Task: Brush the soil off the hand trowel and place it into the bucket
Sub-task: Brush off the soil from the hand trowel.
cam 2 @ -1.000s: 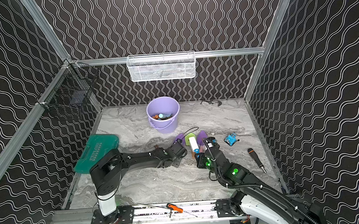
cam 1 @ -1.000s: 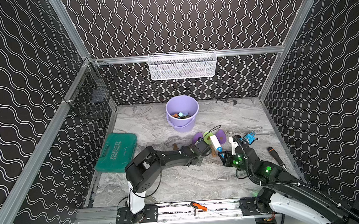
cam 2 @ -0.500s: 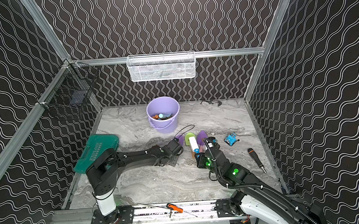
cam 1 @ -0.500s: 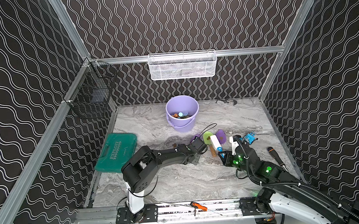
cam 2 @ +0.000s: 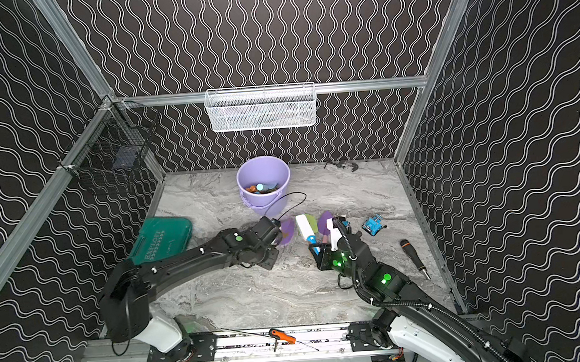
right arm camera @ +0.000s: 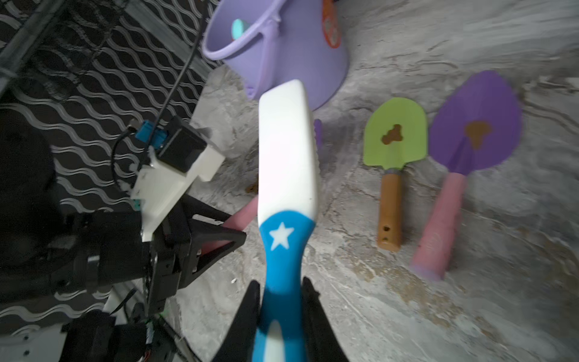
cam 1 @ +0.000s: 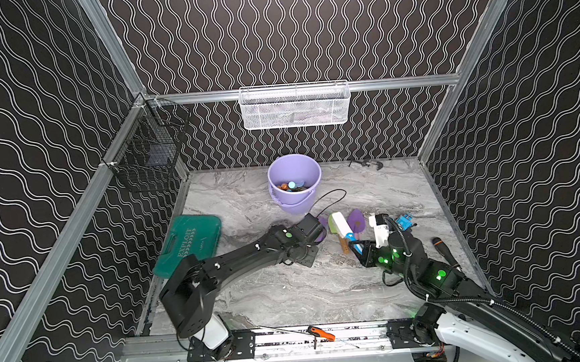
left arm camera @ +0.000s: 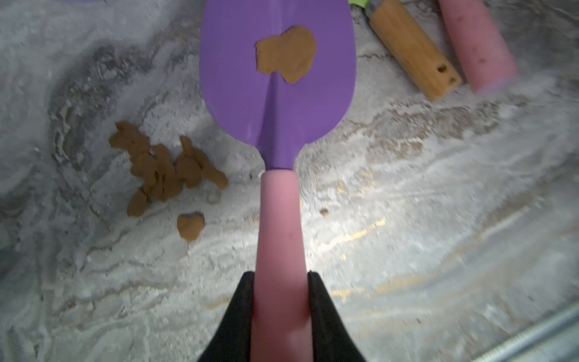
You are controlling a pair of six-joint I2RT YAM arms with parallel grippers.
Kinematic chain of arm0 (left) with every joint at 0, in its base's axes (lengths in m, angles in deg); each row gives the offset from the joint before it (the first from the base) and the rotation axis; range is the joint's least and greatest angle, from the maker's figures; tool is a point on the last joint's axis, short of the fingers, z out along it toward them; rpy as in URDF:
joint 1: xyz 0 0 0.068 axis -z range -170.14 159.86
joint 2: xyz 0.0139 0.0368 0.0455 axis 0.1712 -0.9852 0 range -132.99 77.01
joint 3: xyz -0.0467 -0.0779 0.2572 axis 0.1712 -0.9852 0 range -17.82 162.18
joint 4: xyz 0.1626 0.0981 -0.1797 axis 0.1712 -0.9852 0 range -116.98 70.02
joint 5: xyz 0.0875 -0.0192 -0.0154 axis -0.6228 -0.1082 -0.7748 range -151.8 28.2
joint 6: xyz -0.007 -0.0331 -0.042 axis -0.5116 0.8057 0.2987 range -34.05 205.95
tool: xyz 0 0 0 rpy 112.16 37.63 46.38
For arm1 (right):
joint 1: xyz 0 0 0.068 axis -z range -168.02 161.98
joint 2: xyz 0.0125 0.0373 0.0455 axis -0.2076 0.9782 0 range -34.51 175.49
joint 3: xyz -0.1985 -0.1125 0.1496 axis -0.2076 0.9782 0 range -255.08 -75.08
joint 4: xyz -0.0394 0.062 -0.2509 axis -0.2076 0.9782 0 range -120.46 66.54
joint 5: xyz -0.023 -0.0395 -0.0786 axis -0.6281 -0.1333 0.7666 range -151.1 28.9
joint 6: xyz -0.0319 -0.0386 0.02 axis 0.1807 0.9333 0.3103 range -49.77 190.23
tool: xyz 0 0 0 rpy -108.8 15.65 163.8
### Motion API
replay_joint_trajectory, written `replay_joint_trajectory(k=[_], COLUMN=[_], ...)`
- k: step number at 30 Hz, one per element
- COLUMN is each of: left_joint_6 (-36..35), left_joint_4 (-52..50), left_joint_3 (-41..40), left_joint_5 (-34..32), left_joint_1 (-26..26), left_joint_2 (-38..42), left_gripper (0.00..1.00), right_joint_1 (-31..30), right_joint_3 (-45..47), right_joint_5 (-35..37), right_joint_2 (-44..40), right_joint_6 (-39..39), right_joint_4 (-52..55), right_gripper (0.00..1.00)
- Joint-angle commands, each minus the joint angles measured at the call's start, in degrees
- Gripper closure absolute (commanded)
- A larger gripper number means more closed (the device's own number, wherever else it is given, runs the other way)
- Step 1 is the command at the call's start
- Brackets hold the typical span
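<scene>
My left gripper (left arm camera: 279, 275) is shut on the pink handle of a purple hand trowel (left arm camera: 275, 94). One clump of soil (left arm camera: 286, 55) sticks to its blade, and more soil (left arm camera: 163, 169) lies on the table beside it. In both top views this trowel (cam 1: 321, 227) (cam 2: 288, 231) lies just in front of the lilac bucket (cam 1: 297, 202) (cam 2: 265, 204). My right gripper (right arm camera: 280, 285) is shut on the blue handle of a white-headed brush (right arm camera: 286, 141), held beside the trowel (cam 1: 340, 225). A green trowel (right arm camera: 396, 131) and a second purple trowel (right arm camera: 476, 125), both soiled, lie on the table.
A green tool case (cam 1: 190, 243) lies at the left. A small blue object (cam 1: 404, 221) and a black screwdriver (cam 1: 441, 248) lie at the right. A white mesh basket (cam 1: 294, 106) and a black wire basket (cam 1: 150, 153) hang on the walls. The bucket holds several small items.
My left gripper has shut on the purple trowel's pink handle and lifted it. The right arm with the brush has moved a little.
</scene>
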Motion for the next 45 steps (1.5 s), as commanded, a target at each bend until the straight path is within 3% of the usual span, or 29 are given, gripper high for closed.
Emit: replay_joint_trajectory(k=[1, 3, 7, 13, 20, 27, 33, 38, 45], left_joint_6=[-1.33, -1.6, -1.5, -0.42, -0.31, -0.3, -0.51, -0.51, -0.32], left_joint_4=[-6.63, -9.52, -13.72, -14.46, -13.98, -13.72, -14.83, -15.56, -15.38], left_joint_3=[-0.23, -0.01, -0.02, -1.02, -2.31, -2.88, -3.17, -3.51, -3.52], left_joint_5=[6.48, 6.89, 1.73, -6.24, -7.76, -7.46, -8.05, -8.2, -7.91], left_joint_1=[-0.48, -0.61, -0.61, -0.66, -0.7, -0.79, -0.79, -0.81, -0.88], left_joint_2=[2.79, 4.11, 7.31, 10.59, 10.13, 10.16, 10.44, 10.37, 10.68], left_gripper=[1.0, 1.0, 1.0, 1.0, 1.0, 1.0, 1.0, 1.0, 1.0], right_joint_1=[-0.04, -0.04, -0.04, -0.95, -5.19, -7.94, -7.86, -8.02, -11.02], right_joint_3=[-1.05, -1.86, -5.66, -8.19, -11.79, -14.0, -16.94, -16.31, -15.75], right_joint_5=[-11.56, -15.97, -20.62, -16.74, -16.01, -10.96, 3.92, -6.15, -13.64], right_joint_2=[1.38, 3.6, 10.27, 16.1, 21.03, 28.6, 30.9, 27.32, 32.49], right_joint_6=[1.99, 1.42, 2.35, 1.9, 4.36, 3.37, 3.91, 6.02, 5.71], right_joint_4=[-7.19, -8.12, -4.95, -3.05, -1.71, 0.82, 5.2, -3.13, -6.1], right_gripper=[1.0, 1.0, 1.0, 1.0, 1.0, 1.0, 1.0, 1.0, 1.0])
